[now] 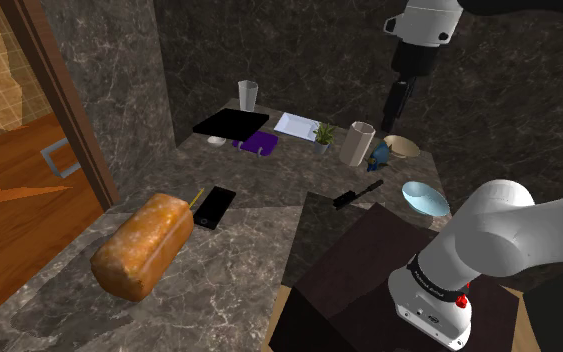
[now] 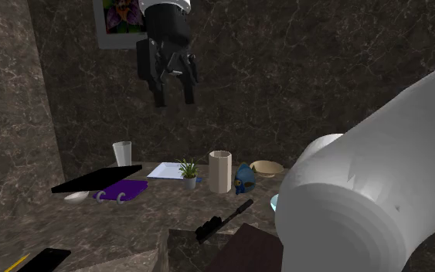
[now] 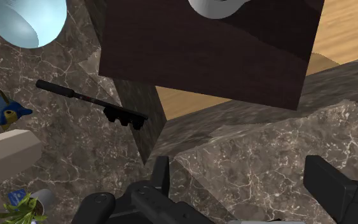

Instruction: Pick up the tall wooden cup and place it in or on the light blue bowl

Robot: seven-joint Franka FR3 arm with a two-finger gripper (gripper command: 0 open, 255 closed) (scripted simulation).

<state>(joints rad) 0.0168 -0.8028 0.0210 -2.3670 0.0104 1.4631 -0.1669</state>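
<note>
Stand (image 1: 354, 275): shoulder view's near right. Cup (image 1: 357, 142): upright, far side, beside fish figure (image 1: 379, 153); bowl (image 1: 425, 197) nearer, rightward in that view. Gripper (image 2: 175, 99): high, well apart from cup, jaws spread, empty. Step: approach; next, descend astride cup.

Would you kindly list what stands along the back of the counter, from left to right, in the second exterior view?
Clear glass, white sheet, potted plant, tall pale cup, blue fish figure, tan bowl.
</note>
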